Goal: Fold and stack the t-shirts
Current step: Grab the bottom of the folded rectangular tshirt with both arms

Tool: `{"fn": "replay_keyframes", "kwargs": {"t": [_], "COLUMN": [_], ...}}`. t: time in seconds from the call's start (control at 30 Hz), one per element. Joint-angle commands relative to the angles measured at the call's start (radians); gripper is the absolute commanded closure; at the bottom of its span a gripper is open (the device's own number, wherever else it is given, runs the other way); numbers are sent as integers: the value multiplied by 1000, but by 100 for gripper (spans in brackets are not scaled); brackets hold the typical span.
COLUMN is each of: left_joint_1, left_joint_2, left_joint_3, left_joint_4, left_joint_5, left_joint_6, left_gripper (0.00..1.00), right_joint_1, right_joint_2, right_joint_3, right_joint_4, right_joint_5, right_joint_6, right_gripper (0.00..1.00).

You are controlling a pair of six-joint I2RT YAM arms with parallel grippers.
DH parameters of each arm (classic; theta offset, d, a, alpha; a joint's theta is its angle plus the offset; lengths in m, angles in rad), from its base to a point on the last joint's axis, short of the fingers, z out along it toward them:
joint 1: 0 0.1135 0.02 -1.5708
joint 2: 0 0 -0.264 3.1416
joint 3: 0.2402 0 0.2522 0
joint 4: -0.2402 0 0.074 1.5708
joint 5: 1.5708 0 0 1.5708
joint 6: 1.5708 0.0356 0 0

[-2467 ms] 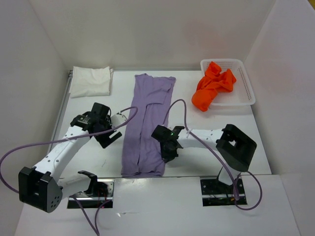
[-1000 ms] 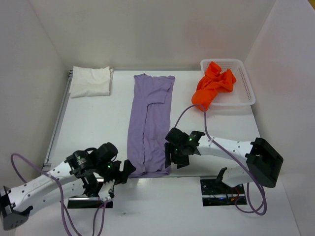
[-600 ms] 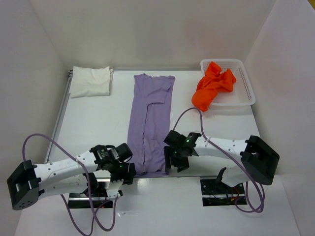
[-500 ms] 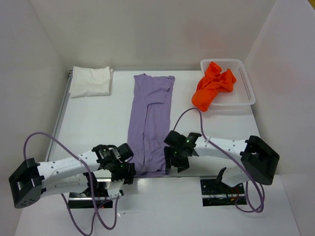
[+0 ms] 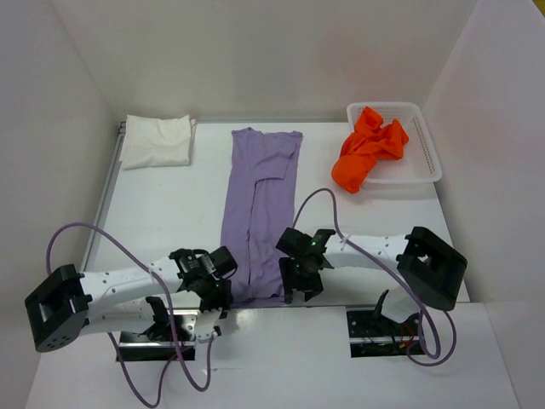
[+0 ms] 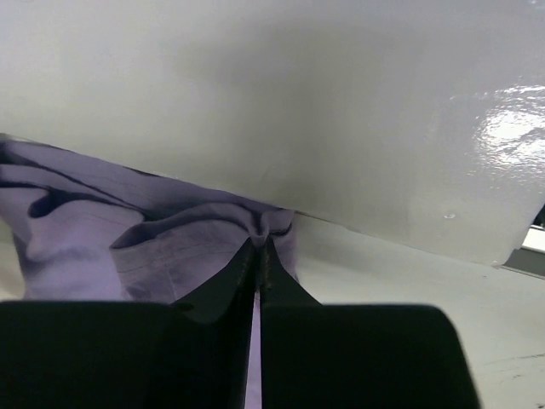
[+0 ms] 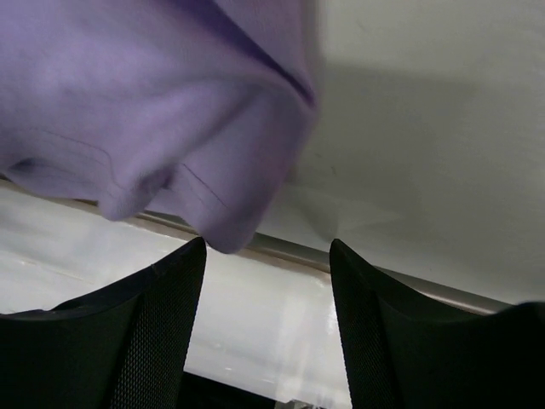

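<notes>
The lavender t-shirt (image 5: 260, 204) is lying as a long folded strip down the middle of the counter (image 5: 162, 213). The left jaws are clenching its near left hem corner. The right jaws are standing released at its near right corner, not pinching it. The white t-shirt (image 5: 157, 141) is lying folded at the far left, and the orange t-shirt (image 5: 368, 152) is spilling over the basket (image 5: 426, 146).

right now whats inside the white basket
The basket holds a crumpled orange t-shirt, which spills out over its near-left rim. The basket floor beneath the shirt is hidden.
</notes>
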Motion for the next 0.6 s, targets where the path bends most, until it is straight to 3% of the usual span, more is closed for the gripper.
{"fn": "replay_keyframes", "kwargs": {"t": [0.0,0.27,0.57], "left_joint_1": [-6,-6,-6], "left_joint_2": [-32,-168,-179], "left_joint_3": [-21,-31,-20], "left_joint_4": [-3,-44,-103], "left_joint_5": [69,119,107], "left_joint_6": [2,-67,-65], "left_gripper": [96,99,99], "right_joint_1": [9,0,-21], "right_joint_2": [19,-79,142], "right_joint_3": [85,96,97], "right_joint_4": [9,21,29], "right_joint_5": [27,50,30], "right_joint_6": [-29,-5,-34], "right_gripper": [35,42,45]}}
